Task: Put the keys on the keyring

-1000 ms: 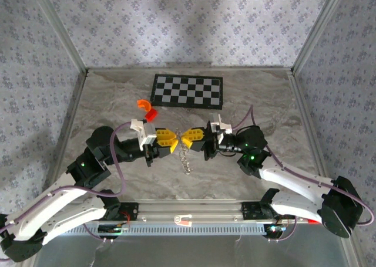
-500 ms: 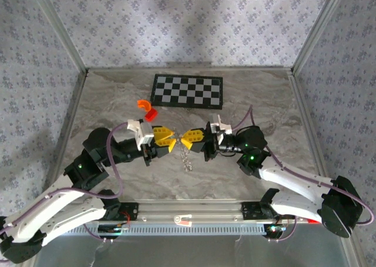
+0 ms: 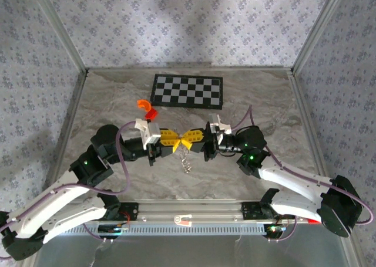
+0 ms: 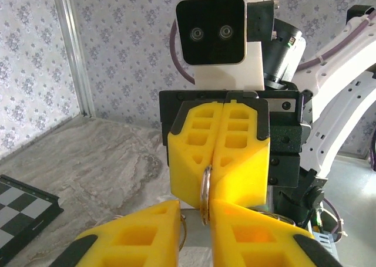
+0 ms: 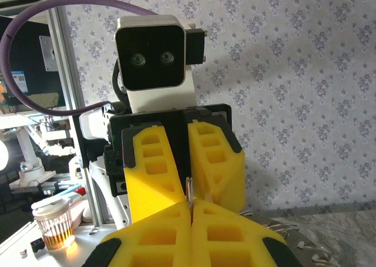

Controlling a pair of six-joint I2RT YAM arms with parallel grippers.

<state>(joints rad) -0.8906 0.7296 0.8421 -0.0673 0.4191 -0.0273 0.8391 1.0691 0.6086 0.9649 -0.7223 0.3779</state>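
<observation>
My two yellow-fingered grippers meet tip to tip above the middle of the table. The right gripper [image 3: 187, 139] [image 5: 191, 203] is shut on the keyring [image 4: 205, 192], a thin silvery ring seen edge-on. A sliver of it pokes up above the right gripper's closed fingertips [image 5: 189, 188]. A short silvery chain [image 3: 185, 159] dangles from it toward the tabletop. The left gripper [image 3: 175, 139] [image 4: 195, 205] is open. Its fingers straddle the ring's lower edge, which lies close against the right-hand finger [image 4: 235, 220]. The pale teal key is hidden.
A black-and-white checkerboard [image 3: 188, 90] lies at the back of the table. An orange curved piece [image 3: 143, 104] and a red piece [image 3: 152, 112] sit behind the left wrist. Metal posts and patterned walls enclose the marbled tabletop [image 3: 264, 102].
The left gripper drew back slightly half a second ago. It has now advanced to the right, so its open fingers reach around the ring. The right gripper has held still.
</observation>
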